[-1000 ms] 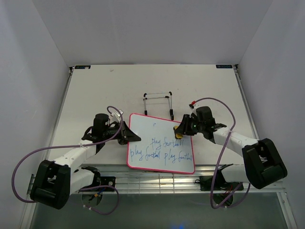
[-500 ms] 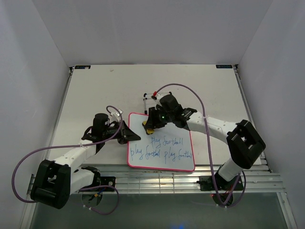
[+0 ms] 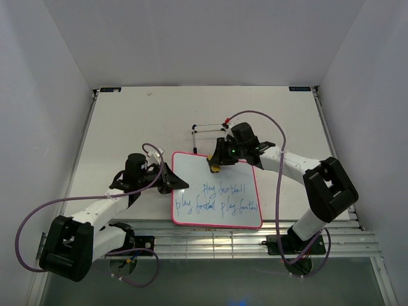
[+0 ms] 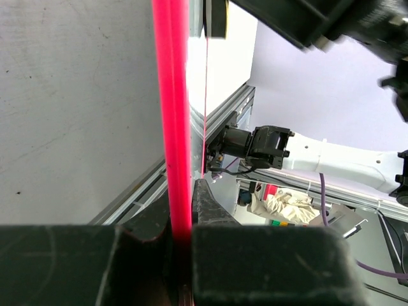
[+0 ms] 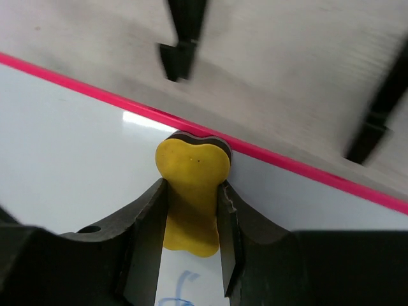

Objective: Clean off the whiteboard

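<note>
the right fingers (image 3: 218, 164) are closed to the width of a small yellow bone-shaped eraser (image 5: 191, 191). we see it held at its narrow waist, one finger on each side. the eraser's rounded head sticks out past the fingertips. it sits on the glossy face of the whiteboard (image 3: 197, 175), right up against the inside of the pink frame on the board's far edge, about midway along it.

the left fingers (image 3: 168, 180) are shut on the board's left edge. in the left wrist view the pink frame runs straight down into the thin slot between them. they hold the board lifted off the counter.

the whiteboard is held up above the counter (image 3: 127, 121), toward the near edge and between the two arms. we can see blue handwriting across its near half, while the far half around the eraser shows white. just beyond the far edge stands a thin wire stand (image 3: 211, 125). its dark feet show blurred in the right wrist view.
</note>
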Robot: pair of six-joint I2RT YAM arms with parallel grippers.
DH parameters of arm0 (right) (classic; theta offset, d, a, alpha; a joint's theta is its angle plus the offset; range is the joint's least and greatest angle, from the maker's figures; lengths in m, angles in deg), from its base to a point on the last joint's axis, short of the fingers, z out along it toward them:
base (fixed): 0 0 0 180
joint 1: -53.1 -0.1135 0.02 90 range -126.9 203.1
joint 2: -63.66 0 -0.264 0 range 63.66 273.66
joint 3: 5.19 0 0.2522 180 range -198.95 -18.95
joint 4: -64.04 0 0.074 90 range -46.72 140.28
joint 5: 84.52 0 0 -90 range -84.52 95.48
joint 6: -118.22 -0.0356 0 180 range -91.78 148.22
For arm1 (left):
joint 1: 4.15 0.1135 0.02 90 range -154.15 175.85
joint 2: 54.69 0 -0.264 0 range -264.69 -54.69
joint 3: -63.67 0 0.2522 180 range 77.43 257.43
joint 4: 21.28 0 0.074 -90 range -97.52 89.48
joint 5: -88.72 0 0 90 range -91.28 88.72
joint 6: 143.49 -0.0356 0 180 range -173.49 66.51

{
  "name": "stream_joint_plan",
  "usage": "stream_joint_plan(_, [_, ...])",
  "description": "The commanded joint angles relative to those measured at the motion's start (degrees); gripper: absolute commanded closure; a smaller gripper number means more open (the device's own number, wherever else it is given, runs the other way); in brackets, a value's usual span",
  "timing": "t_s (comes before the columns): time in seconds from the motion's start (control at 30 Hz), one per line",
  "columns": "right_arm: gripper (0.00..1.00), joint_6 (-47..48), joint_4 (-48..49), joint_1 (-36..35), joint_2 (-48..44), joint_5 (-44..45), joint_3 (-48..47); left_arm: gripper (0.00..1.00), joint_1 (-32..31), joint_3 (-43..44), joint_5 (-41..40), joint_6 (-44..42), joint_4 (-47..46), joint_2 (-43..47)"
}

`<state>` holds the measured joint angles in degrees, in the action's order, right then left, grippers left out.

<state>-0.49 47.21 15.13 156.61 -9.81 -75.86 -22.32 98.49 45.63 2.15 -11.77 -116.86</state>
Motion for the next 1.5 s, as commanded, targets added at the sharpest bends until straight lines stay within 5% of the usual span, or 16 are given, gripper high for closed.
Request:
stream_joint_plan(0.0, [0.67,3.83,-8.36,4.66,-1.35,4.39,9.43,1.00,-0.90,0.30,-3.93,-2.64,-2.78,2.67])
stream_joint_plan(0.3, [0.66,6.82,-7.04,17.66,-9.79,1.41,23.50,1.00,-0.81,-0.40,-10.87,-1.23,0.91,6.45])
stream_joint_plan(0.57, [0.66,7.18,-3.35,18.55,-12.69,-3.86,26.75,1.00,-0.81,-2.51,-12.20,0.00,-0.31,6.45])
stream_joint_plan(0.67, [0.66,4.37,-0.80,15.66,-14.71,-7.39,27.20,1.00,-0.90,-3.13,-11.41,0.17,-1.55,5.66])
stream_joint_plan(1.1, [0.66,-8.46,0.08,-19.30,-12.36,5.61,12.44,1.00,-0.99,-5.24,-16.15,4.39,-3.31,7.77])
stream_joint_plan(1.27, [0.66,-7.68,-2.37,-20.13,-11.82,8.42,11.72,1.00,-0.99,-4.71,-15.89,3.52,-3.66,5.92])
stream_joint_plan(1.47, [0.66,-5.40,-4.92,-6.61,-19.10,7.99,24.28,1.00,-0.99,-5.59,-16.15,2.90,-3.66,5.66])
